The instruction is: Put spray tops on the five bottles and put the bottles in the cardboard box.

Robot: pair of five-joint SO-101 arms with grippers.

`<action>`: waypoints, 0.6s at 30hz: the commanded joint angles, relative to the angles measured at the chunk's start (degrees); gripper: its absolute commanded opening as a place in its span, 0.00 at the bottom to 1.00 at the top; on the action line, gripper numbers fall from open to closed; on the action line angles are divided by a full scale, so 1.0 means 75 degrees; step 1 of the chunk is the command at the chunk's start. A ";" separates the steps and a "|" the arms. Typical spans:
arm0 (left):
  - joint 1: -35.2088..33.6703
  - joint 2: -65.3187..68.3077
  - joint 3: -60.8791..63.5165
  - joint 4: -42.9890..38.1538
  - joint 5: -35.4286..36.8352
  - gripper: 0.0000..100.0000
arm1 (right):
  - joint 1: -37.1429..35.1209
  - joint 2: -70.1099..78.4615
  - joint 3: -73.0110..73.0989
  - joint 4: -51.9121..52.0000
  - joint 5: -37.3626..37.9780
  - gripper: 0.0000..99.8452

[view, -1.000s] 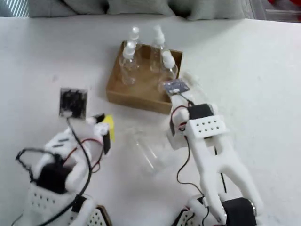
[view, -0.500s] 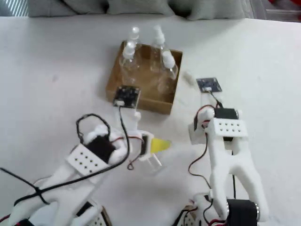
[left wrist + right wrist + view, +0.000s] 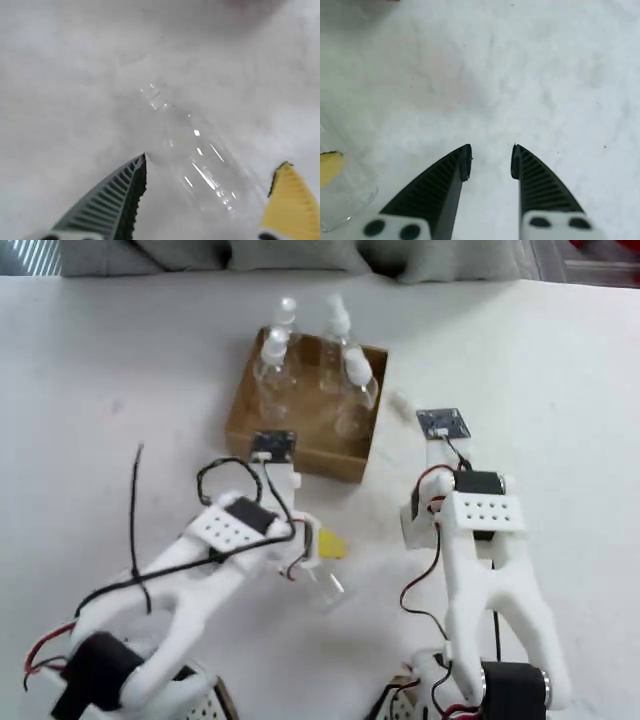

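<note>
A clear bottle (image 3: 326, 586) without a top lies on its side on the white table, in front of the cardboard box (image 3: 290, 445). My left gripper (image 3: 214, 161) is open just above it, and the bottle (image 3: 200, 165) runs between the grey finger (image 3: 117, 197) and the yellow finger (image 3: 285, 197). In the high view the yellow finger (image 3: 331, 545) shows over the bottle. Four bottles with white spray tops (image 3: 275, 350) stand upright in the box. My right gripper (image 3: 490, 150) is open over bare table to the right of the lying bottle (image 3: 340, 192), with nothing between its fingers.
A small whitish piece (image 3: 399, 400) lies on the table just right of the box. The right arm (image 3: 470, 510) stands right of the box's front corner. Grey cushions (image 3: 290, 255) line the far table edge. Loose cables hang from the left arm (image 3: 180, 580).
My left arm swung from the near left to the middle and now straddles the lying bottle. My right arm drew back from the box a second ago and has kept still since.
</note>
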 commanded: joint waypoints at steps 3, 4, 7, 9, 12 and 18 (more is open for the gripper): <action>-0.0088 0.1190 -0.0727 -0.0633 0.0117 0.39 | 0.0064 -0.0205 -0.0059 -0.0123 0.0082 0.11; -0.0088 0.1342 -0.0750 -0.0762 0.0117 0.39 | 0.0064 -0.0205 -0.0059 -0.0123 0.0082 0.11; -0.0088 0.1565 -0.0750 -0.1020 0.0070 0.39 | 0.0064 -0.0205 -0.0059 -0.0123 0.0082 0.11; -0.0076 0.1565 -0.0762 -0.1055 0.0070 0.37 | 0.0064 -0.0205 -0.0059 -0.0123 0.0082 0.11; -0.0076 0.1565 -0.0891 -0.1008 0.0059 0.25 | 0.0064 -0.0205 -0.0047 -0.0123 0.0094 0.11; -0.0100 0.1553 -0.1067 -0.0809 -0.1078 0.02 | 0.0076 -0.0205 -0.0035 -0.0123 0.0094 0.11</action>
